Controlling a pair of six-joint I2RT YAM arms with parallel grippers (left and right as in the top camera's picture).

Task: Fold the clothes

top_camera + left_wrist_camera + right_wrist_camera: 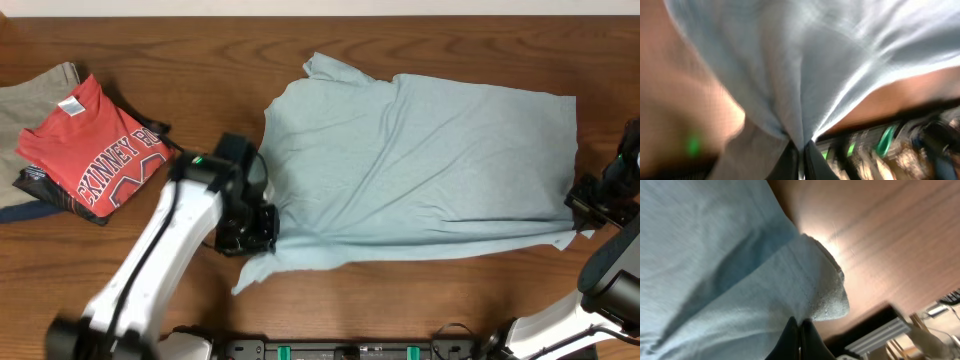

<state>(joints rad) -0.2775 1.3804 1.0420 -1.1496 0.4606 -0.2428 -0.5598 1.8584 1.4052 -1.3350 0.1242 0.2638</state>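
Overhead, we see the clothes (420, 170), a pale blue garment, spread wrinkled across the middle and right of the table (200, 40); its far hem lies near the table's far edge and its near hem faces the robot's edge. The left gripper (262, 238) sits at the garment's near-left corner; the right gripper (584, 216) sits at its near-right corner, close to the table's right edge. In each wrist view the fabric funnels down into a pair of dark fingers (790, 165) pressed together, so we read both claws as clamped on the cloth; the left pinches a gathered fold, the right a hemmed corner. We judge that two corners are held so the near hem can be lifted level and carried over the far part; a pinch on one side alone would skew the fold. A red T-shirt (95, 150) lies folded partly over a beige-grey garment (30, 95) at the far-left corner, well apart from the work.
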